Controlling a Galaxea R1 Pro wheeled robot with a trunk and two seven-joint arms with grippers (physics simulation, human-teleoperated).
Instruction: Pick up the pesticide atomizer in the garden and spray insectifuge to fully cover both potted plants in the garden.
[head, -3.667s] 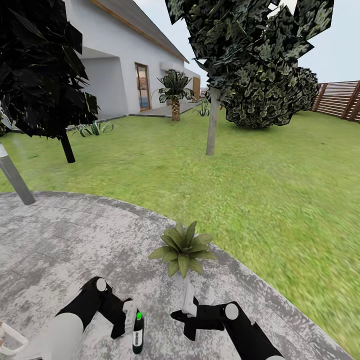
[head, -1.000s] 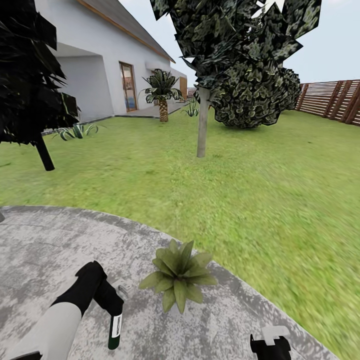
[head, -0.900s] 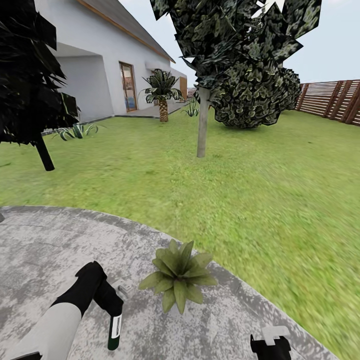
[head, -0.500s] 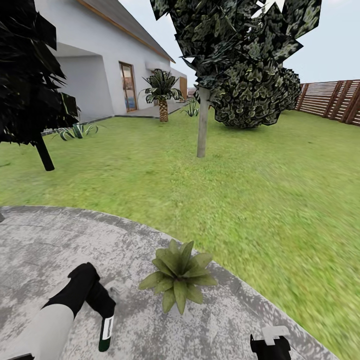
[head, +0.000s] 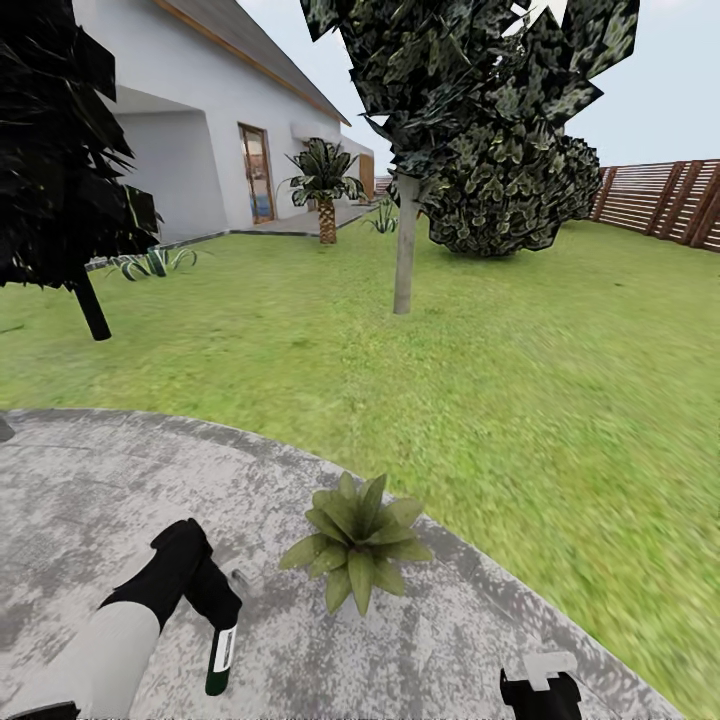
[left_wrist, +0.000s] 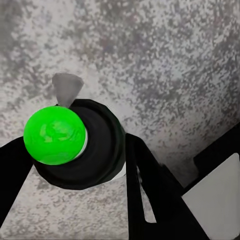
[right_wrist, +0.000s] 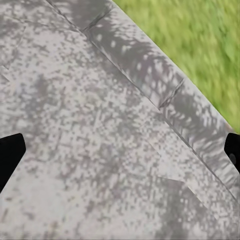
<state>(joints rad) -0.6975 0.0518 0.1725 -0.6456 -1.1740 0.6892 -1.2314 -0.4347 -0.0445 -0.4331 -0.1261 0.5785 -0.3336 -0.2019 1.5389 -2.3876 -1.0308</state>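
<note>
A green lawn (head: 470, 360) runs back to a white house (head: 190, 130), dark trees (head: 470, 110), a scaly-trunked palm (head: 325, 185) and a brown slatted fence (head: 665, 195); nearest the camera lies a grey speckled paved round (head: 120, 490). In the head view, one potted plant (head: 357, 538), a low rosette of pointed green leaves, sits on the paving close to its curved edge by the grass. To its left the left arm reaches forward and down, and the left gripper (head: 222, 612) holds the pesticide atomizer (head: 221, 656), which hangs below it, dark green with a white label band, over the paving and apart from the plant. At the bottom edge on the right, the top of the right gripper (head: 541, 688) shows.

In the left wrist view the black fingers (left_wrist: 150, 195) pinch the atomizer (left_wrist: 80, 145) from either side; its black top carries a bright green round cap (left_wrist: 54, 135), with speckled paving (left_wrist: 165, 55) beneath.

In the right wrist view the two black fingertips (right_wrist: 9, 157) sit at opposite edges, spread wide with nothing between them, above the paving (right_wrist: 100, 150) and its stone border (right_wrist: 165, 90), with grass (right_wrist: 195, 35) beyond.
</note>
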